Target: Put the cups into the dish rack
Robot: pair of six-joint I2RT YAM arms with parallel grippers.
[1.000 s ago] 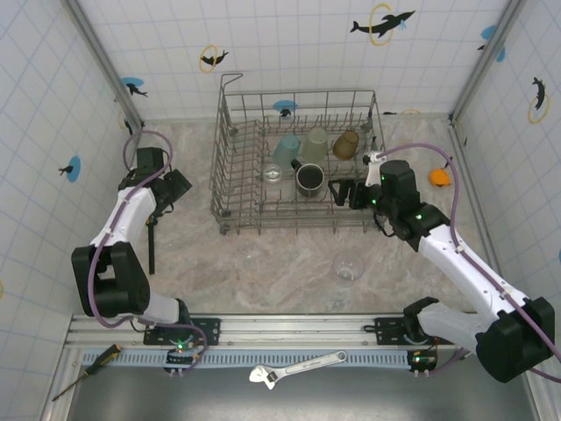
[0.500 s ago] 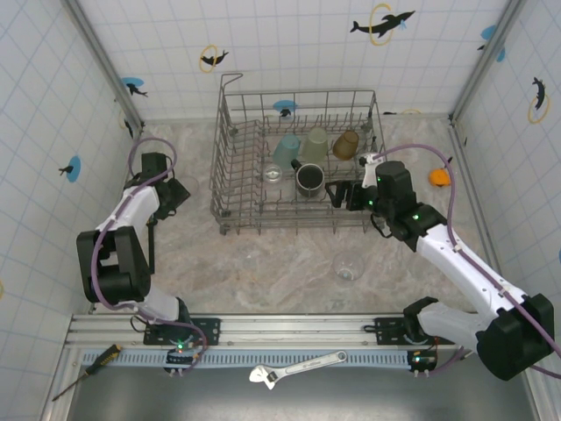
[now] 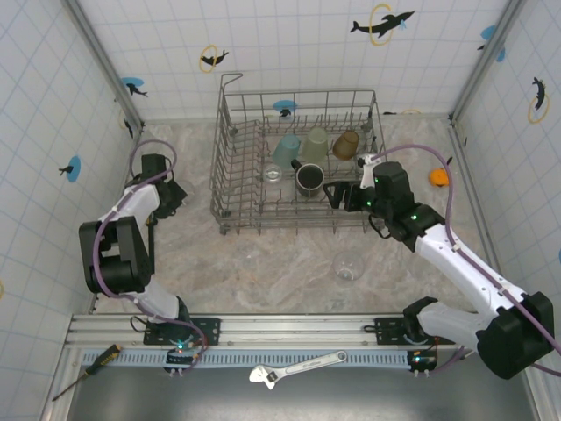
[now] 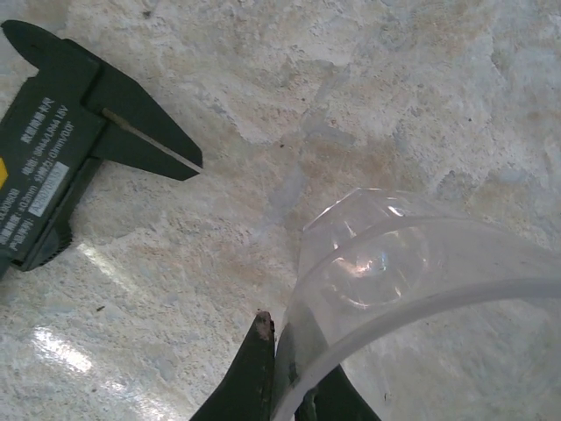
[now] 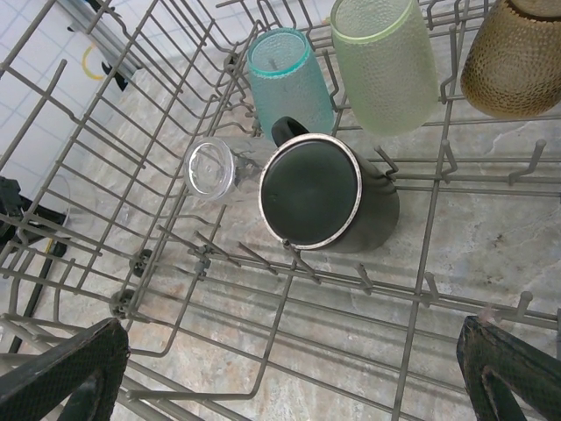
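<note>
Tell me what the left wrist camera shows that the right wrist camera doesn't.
Left wrist view: the left gripper shut on the rim of a clear transparent tumbler, with a black caliper-like tool lying flat nearby.

Right wrist view: the open right gripper above the grey wire dish rack. The rack holds a black handled mug, a teal tumbler, a pale green tumbler, an amber-brown tumbler and a small clear tumbler.

Both: the beige marbled tabletop.
</note>
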